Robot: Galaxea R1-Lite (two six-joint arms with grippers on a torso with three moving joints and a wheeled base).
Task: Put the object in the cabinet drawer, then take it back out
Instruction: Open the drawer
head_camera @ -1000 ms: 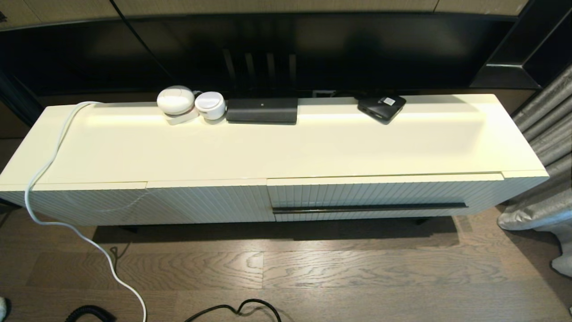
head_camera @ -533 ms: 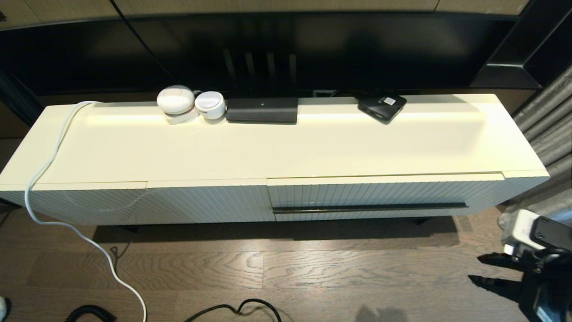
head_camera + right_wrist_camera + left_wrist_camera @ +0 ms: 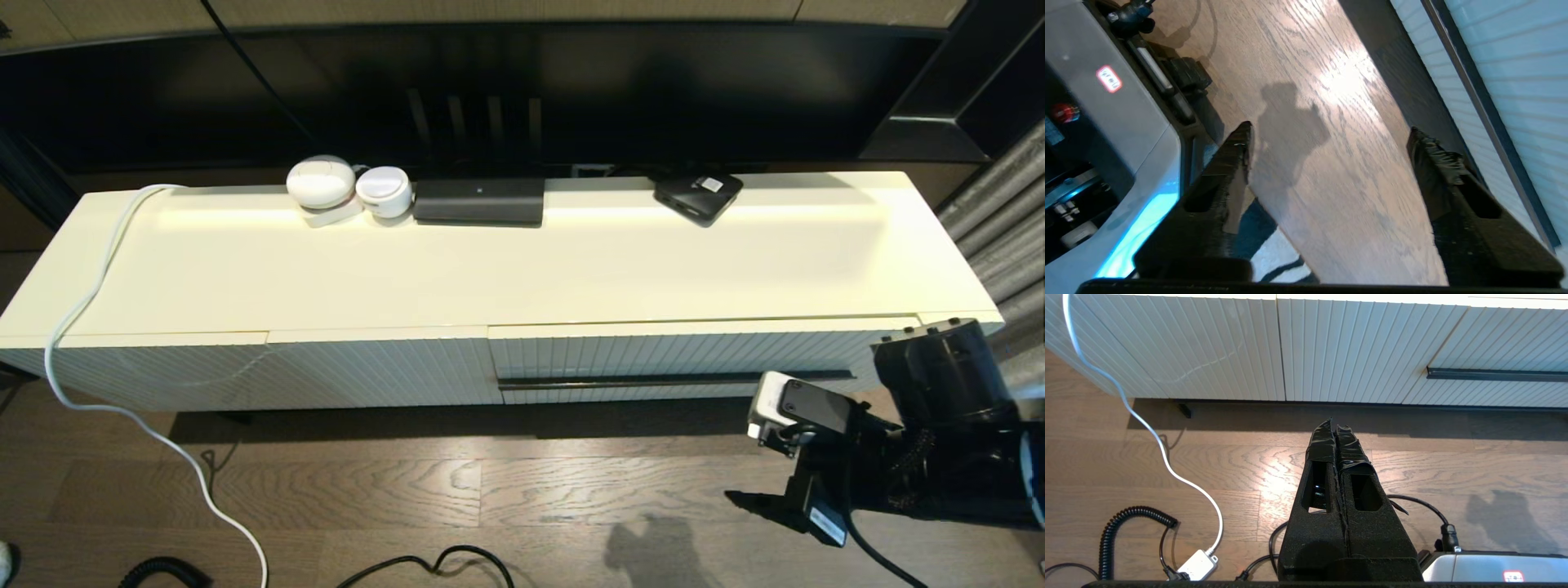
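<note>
Two black grippers are showing, and we are holding only one near the work. Our right gripper (image 3: 1327,163) is hanging low at about 4 o'clock in the head view, fingers spread wide and holding nothing, just off the right end of the long thin black bar handle (image 3: 653,380). Our left gripper (image 3: 1337,435) is hovering over the grey-brown wooden floor (image 3: 490,490), fingers pressed together and empty, pointing toward the cabinet front. The wide cream-white ribbed cabinet drawer (image 3: 694,355) is sitting closed at 3 o'clock, flush with the plain ribbed white panel (image 3: 326,371) beside it. Bare floor is lying between the right gripper and the drawer. A white cable (image 3: 90,294) is trailing over the cabinet's left end, and black cords (image 3: 424,565) are lying at 6 o'clock.
</note>
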